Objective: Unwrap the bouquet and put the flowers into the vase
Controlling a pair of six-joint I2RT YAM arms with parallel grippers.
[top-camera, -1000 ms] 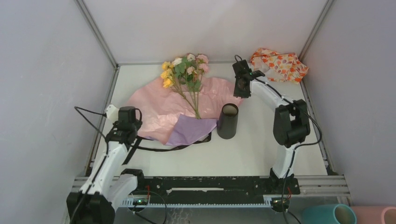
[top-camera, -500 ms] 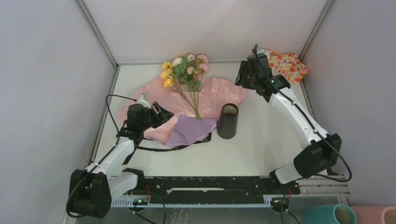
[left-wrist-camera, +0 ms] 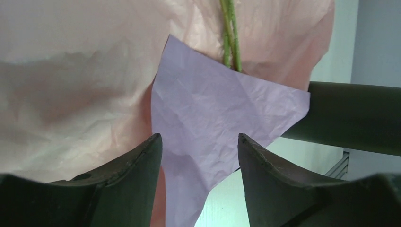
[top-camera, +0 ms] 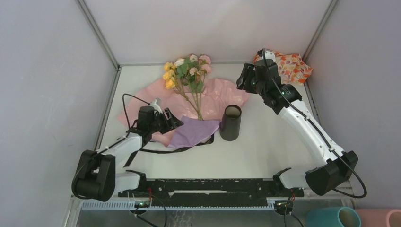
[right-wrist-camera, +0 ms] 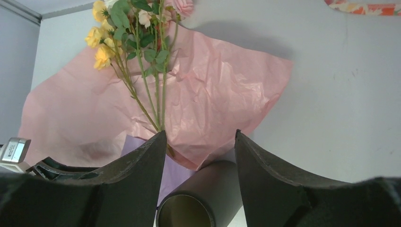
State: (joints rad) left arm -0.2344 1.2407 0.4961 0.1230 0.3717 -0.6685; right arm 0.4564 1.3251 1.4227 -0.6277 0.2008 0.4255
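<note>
left pincer (top-camera: pixel 171 121): standing open, gripping nothing, pointing at the purple paper corner (left-wrist-camera: pixel 222 109).
right pincer (top-camera: pixel 242 81): gaping open, holding nothing.
flowers (top-camera: pixel 188 74): lying on the spread pink paper (top-camera: pixel 151 101), at 9 o'clock from the right pincer.
vase (top-camera: pixel 231 124): standing upright on the bench (top-camera: pixel 265 151), at 3 o'clock from the left pincer.

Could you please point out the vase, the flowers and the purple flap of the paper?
vase (top-camera: pixel 230 128): top external view, on its black side wall.
flowers (top-camera: pixel 189 72): top external view, on the cluster of blooms.
purple paper flap (left-wrist-camera: pixel 222 113): left wrist view, at the flap's middle.
</note>
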